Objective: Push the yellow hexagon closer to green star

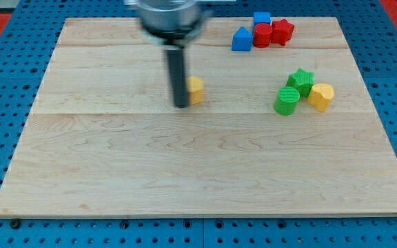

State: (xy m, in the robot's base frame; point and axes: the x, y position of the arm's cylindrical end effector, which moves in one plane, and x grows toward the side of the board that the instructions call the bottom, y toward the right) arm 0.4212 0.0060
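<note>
The yellow hexagon (195, 90) sits near the middle of the wooden board, partly hidden behind my rod. My tip (180, 105) is moving over the board touching the hexagon's left side. The green star (300, 80) lies at the view's right, well to the right of the hexagon. It touches a green cylinder (287, 101) at its lower left and a yellow block (320, 96) at its lower right.
A blue block (241, 39), a blue cube (261, 18), a red cylinder (262, 35) and a red star-like block (282, 31) cluster at the board's top right. The board's top edge (116, 19) meets blue pegboard.
</note>
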